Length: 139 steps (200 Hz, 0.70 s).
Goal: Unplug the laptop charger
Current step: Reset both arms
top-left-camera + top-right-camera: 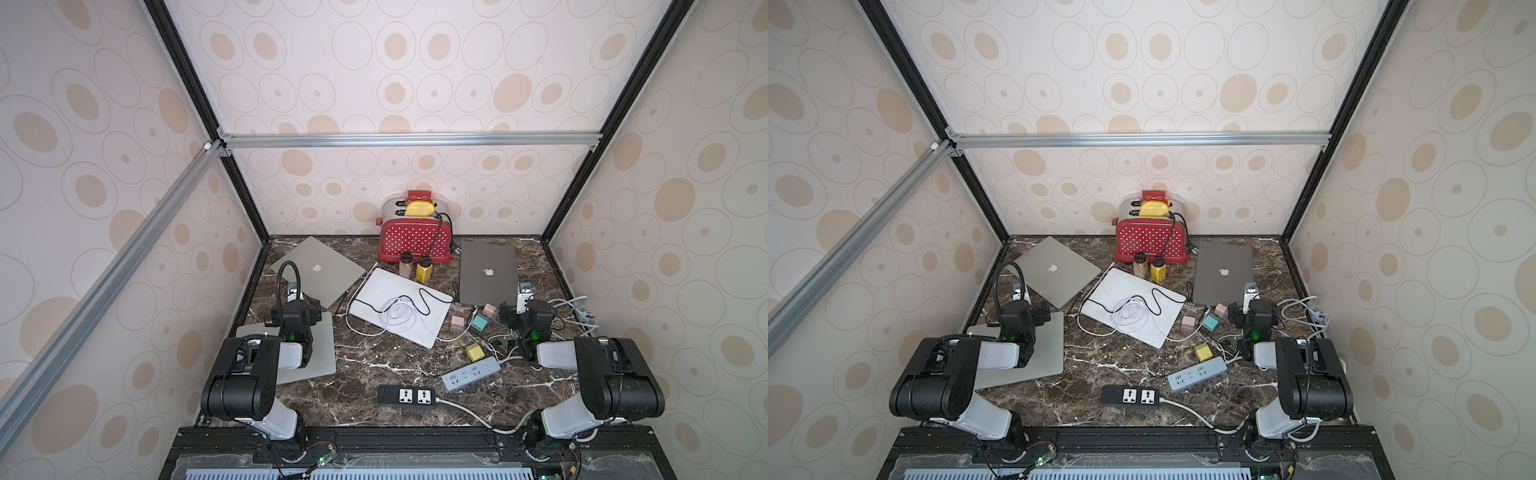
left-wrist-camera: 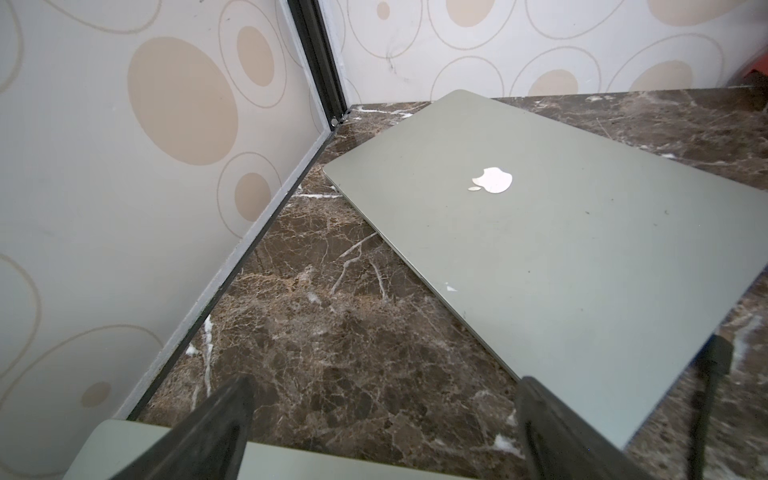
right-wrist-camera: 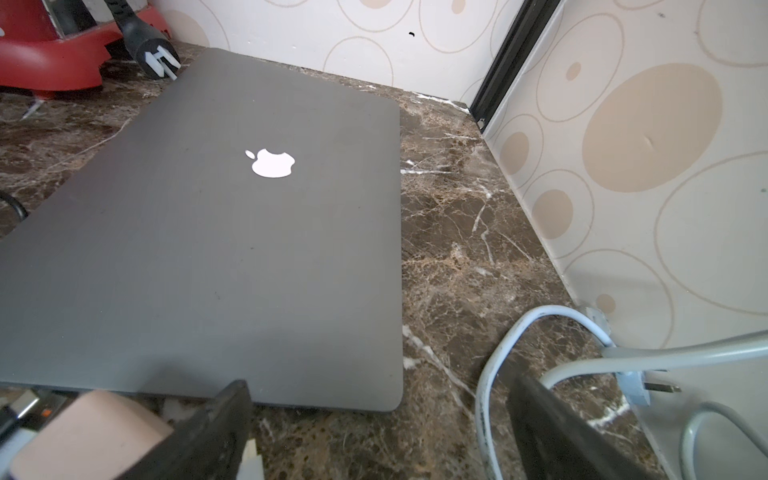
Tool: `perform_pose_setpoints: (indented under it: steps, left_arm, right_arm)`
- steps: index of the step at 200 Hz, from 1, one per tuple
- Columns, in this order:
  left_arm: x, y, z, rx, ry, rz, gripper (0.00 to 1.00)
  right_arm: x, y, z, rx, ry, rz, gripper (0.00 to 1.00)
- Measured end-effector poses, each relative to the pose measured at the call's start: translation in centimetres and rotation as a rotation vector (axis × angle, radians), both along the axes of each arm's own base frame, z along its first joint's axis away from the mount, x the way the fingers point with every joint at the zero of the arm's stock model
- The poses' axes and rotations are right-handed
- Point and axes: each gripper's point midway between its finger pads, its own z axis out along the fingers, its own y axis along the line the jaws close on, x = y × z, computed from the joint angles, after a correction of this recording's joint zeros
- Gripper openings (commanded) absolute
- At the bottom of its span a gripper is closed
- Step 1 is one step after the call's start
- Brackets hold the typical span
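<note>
Two claws stand wide and empty: the left claw over the counter before a silver laptop, the right claw at the near edge of a dark grey laptop, each lid bearing a white apple logo. The right wrist view brings close a pink charger block just beside that edge; only the top views show the white charger cable coiled on the white laptop.

Both arms as I saw them: left arm and right arm folded, elbows raised, forearms forward; left hand and right hand spread wide, empty.
</note>
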Motion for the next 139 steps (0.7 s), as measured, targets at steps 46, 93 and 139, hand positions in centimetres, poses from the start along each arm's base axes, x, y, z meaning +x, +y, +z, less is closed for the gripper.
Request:
perform_pose_setpoints:
  steps: [46,93,139]
  left_arm:
    - [0.0,0.0,0.0,0.0,-0.001,0.0,0.99]
    - [0.0,0.0,0.0,0.0,-0.001,0.0,0.99]
    - [0.0,0.0,0.0,0.0,-0.002,0.0,0.99]
  right_arm:
    - [0.1,1.0,-0.1,0.008,0.004,0.071,1.0]
    - [0.3,1.7,0.0,0.058,0.001,0.164,1.0]
    - [0.2,2.3,-0.1,0.072,0.007,0.198,1.0]
